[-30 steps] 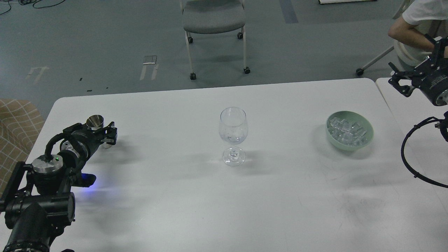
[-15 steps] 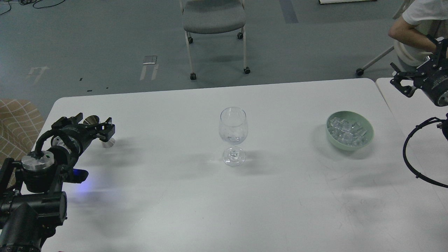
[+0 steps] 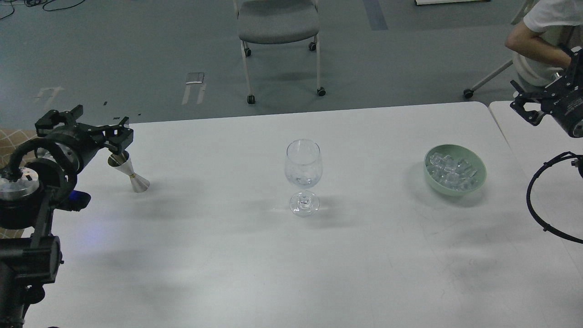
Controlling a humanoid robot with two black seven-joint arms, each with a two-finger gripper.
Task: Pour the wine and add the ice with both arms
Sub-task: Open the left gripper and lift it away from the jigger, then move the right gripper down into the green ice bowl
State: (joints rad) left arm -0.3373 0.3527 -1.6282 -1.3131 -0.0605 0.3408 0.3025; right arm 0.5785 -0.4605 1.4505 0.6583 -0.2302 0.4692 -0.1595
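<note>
A clear wine glass (image 3: 304, 171) stands upright at the middle of the white table (image 3: 255, 264). A small amount of clear wine (image 3: 303, 181) lies at the bottom of its bowl, barely visible. A heap of ice cubes (image 3: 452, 172) fills a pale green bowl (image 3: 479, 178) at the right. A silver metal jigger (image 3: 130, 175) stands on the table at the left. My left gripper (image 3: 86, 126) is open and empty just above and left of the jigger, one finger hiding part of its rim. My right gripper (image 3: 520, 99) is open and empty, raised beyond the table's right edge.
A second white table (image 3: 519, 136) abuts on the right. A grey wheeled chair (image 3: 278, 23) stands on the floor behind the table. A seated person (image 3: 542, 32) is at the far right, behind my right arm. A black cable loop (image 3: 535, 200) hangs over the right side.
My left gripper has let go of the jigger and risen up and to the left; the jigger stays standing. My right gripper has drifted slightly right.
</note>
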